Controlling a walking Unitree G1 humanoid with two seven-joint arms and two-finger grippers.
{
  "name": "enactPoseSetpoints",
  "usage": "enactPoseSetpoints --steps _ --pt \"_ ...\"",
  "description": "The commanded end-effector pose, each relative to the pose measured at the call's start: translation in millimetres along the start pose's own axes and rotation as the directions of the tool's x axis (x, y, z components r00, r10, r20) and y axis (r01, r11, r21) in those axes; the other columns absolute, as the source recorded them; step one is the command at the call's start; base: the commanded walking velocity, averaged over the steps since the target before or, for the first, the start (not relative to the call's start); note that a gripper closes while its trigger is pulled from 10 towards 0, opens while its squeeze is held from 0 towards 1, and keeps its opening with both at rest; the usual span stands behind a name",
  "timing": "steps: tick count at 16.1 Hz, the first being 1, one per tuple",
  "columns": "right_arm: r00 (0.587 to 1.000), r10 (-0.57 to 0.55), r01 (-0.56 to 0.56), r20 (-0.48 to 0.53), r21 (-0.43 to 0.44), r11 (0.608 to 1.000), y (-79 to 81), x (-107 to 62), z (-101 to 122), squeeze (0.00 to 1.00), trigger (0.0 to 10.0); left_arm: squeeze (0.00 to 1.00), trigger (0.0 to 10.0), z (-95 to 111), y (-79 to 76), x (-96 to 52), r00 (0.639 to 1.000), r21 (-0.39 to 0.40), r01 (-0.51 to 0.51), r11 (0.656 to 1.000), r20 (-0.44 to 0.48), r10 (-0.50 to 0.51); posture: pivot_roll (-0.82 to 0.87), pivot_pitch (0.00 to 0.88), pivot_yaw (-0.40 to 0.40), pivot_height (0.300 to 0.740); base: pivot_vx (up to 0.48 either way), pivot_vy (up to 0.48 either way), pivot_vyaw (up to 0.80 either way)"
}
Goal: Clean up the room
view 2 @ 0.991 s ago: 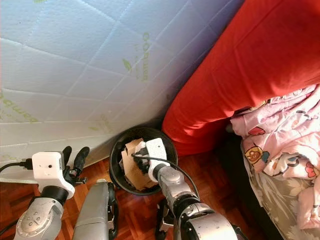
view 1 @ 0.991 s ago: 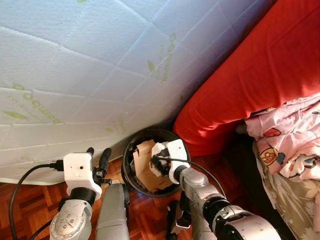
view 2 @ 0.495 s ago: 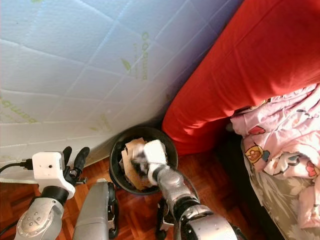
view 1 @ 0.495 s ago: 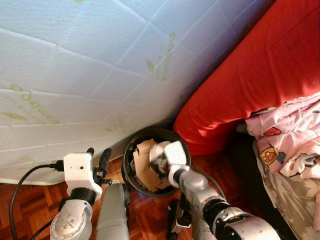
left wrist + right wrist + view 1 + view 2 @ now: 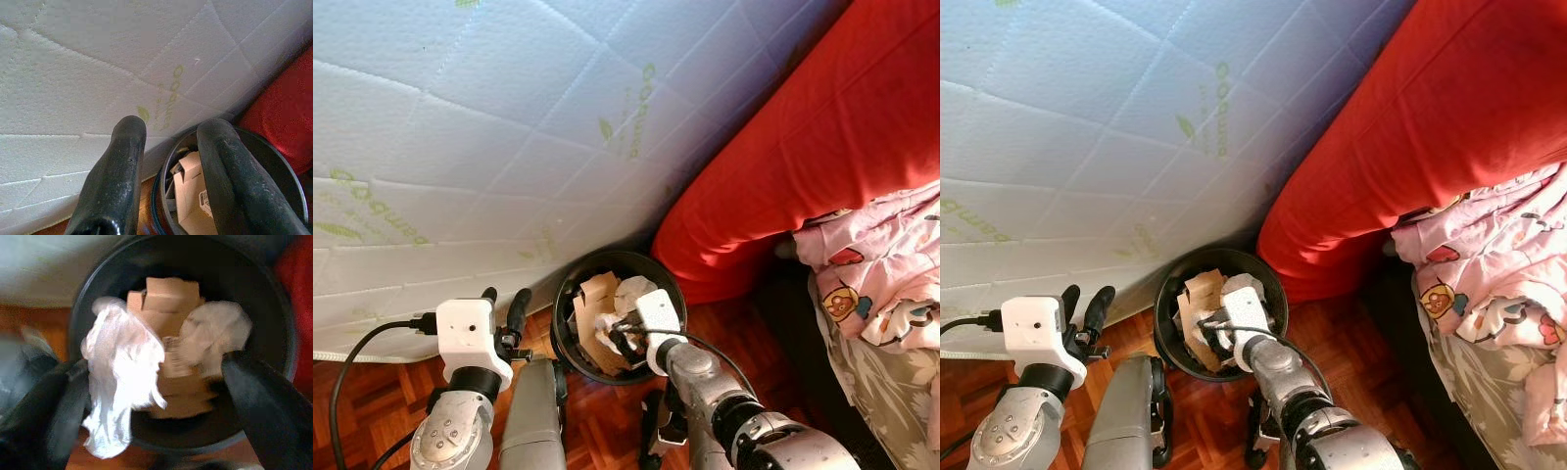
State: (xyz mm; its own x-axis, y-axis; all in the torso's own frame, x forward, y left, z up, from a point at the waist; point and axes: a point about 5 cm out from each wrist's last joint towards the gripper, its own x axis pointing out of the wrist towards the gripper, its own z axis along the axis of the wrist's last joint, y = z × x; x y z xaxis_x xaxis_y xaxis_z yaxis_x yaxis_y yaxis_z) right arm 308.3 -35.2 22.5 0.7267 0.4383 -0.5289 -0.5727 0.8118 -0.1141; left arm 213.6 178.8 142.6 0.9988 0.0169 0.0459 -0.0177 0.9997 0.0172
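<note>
A black round bin [image 5: 570, 294] stands on the wood floor against the mattress. It holds brown cardboard [image 5: 597, 294] and crumpled white paper [image 5: 633, 290]. My right gripper [image 5: 619, 335] is down inside the bin, open, its fingers [image 5: 254, 396] spread wide. A white tissue [image 5: 122, 377] hangs between them, close to one finger; I cannot tell if it touches. Another crumpled wad [image 5: 212, 335] looks blurred above the cardboard [image 5: 166, 296]. My left gripper [image 5: 505, 302] is held up left of the bin, open and empty; the bin [image 5: 274, 156] lies beyond its fingers.
A white quilted mattress [image 5: 489, 137] leans up behind the bin. A red cushion [image 5: 803, 147] presses against the bin's right side. A pink patterned blanket [image 5: 881, 264] lies at the far right. A black cable [image 5: 362, 343] runs from the left wrist.
My right gripper dipped lower in the bin and shifted slightly toward me. White crumpled paper that it covered now shows inside the bin. The left arm has not moved.
</note>
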Motion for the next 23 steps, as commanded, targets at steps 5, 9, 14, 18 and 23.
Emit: enactPoseSetpoints --steps 5,9,14,18,23 --pt "0.998 0.054 -0.043 -0.030 0.309 0.950 28.4 2.1 -9 0.00 10.0 0.00 10.0 -3 -0.4 -4.0 1.000 0.019 0.000 1.000 -0.027 0.001 0.34 0.469 -0.136 0.637 0.000 0.000 0.00" --pt "0.999 -0.034 0.028 -0.001 0.621 0.784 13.6 2.4 -3 0.00 10.0 0.00 10.0 -4 -0.8 -5.9 1.000 0.019 0.001 1.000 -0.031 -0.001 0.34 0.475 -0.135 0.637 0.000 0.000 0.00" --pt "0.999 0.012 -0.049 0.051 0.828 0.558 19.9 3.7 2 0.00 10.0 0.00 10.0 -3 -0.7 -6.9 0.999 0.020 0.000 1.000 -0.032 0.000 0.34 0.479 -0.134 0.637 0.000 0.000 0.00" --pt "0.994 0.061 -0.080 0.091 0.224 0.971 27.4 3.8 12 0.00 10.0 0.00 10.0 -3 -0.6 -6.4 1.000 0.022 -0.004 1.000 -0.030 0.004 0.34 0.479 -0.138 0.637 0.000 0.000 0.00" --pt "0.965 0.086 -0.023 0.246 -0.250 0.968 36.0 1.9 34 0.00 10.0 0.00 10.0 -3 -0.2 -6.0 1.000 0.021 -0.008 1.000 -0.027 0.009 0.34 0.478 -0.140 0.637 0.000 0.000 0.00"
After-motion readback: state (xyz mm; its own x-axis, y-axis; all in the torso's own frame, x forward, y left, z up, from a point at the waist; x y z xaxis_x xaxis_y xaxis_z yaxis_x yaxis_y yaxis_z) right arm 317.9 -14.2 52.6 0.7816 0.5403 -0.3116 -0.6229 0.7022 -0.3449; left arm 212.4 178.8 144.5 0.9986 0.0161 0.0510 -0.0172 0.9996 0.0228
